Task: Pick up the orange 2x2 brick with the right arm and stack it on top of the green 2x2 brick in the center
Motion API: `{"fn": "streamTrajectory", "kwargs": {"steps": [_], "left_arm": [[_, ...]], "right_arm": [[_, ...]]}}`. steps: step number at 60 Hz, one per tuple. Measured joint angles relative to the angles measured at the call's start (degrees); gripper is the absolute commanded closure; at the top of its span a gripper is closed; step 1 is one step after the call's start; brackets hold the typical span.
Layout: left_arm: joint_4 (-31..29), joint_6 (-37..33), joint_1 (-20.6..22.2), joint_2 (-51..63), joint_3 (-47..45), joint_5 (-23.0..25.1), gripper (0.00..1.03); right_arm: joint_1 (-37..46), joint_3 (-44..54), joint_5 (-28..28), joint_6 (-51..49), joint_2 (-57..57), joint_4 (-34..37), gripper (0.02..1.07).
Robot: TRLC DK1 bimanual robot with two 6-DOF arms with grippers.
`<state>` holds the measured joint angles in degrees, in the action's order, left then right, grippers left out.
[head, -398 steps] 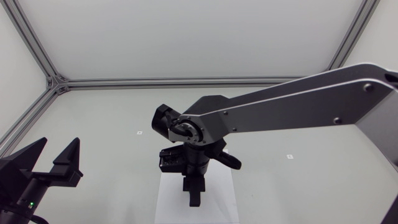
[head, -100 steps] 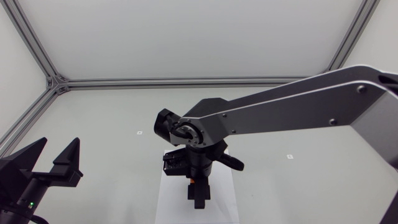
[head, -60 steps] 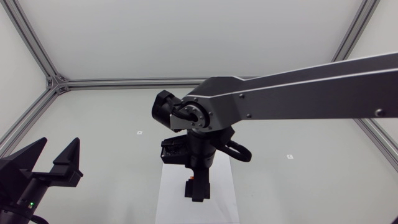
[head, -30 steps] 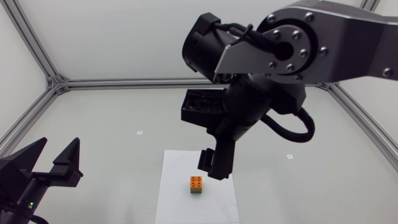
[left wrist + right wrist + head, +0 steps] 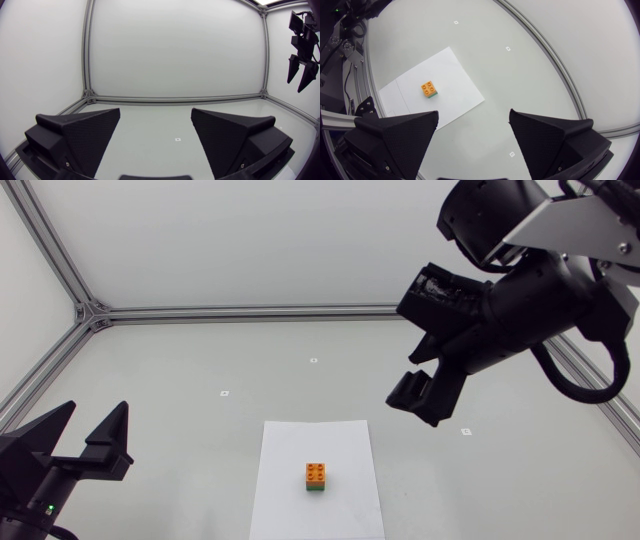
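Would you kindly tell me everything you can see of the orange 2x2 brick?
The orange 2x2 brick looks like plastic, with four round studs in a square on its top. It sits upright and squarely aligned on the green 2x2 brick, of which only a thin edge shows beneath it, on the white paper sheet. Nothing else touches it: the right gripper hangs open, raised well off to one side.

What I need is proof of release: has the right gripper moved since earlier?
Yes. The right gripper, open, went from over the paper toward the head view's right, leaving the orange brick on the green brick.
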<state>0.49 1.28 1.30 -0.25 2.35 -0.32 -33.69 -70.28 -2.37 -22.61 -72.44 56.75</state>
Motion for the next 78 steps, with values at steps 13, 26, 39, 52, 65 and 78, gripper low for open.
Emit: {"fn": "streamTrajectory", "kwargs": {"steps": [13,26,39,52,65,78], "left_arm": [[0.0,0.0,0.0,0.0,0.0,0.0,0.04],[0.0,0.0,0.0,0.0,0.0,0.0,0.04],[0.0,0.0,0.0,0.0,0.0,0.0,0.04],[0.0,0.0,0.0,0.0,0.0,0.0,0.04],[0.0,0.0,0.0,0.0,0.0,0.0,0.04],[0.0,0.0,0.0,0.0,0.0,0.0,0.04]], "right_arm": [[4.5,4.5,-0.9,0.3,5.6,-2.6,0.07],[9.7,11.3,-0.9,1.6,12.8,-6.1,0.07],[15.2,18.2,-0.8,1.7,21.3,-8.4,0.07],[21.3,25.6,-1.0,1.9,29.6,-13.9,0.07],[27.7,34.4,-2.4,3.1,39.8,-20.4,0.07],[32.9,41.3,-2.4,3.2,47.9,-26.6,0.07]]}}
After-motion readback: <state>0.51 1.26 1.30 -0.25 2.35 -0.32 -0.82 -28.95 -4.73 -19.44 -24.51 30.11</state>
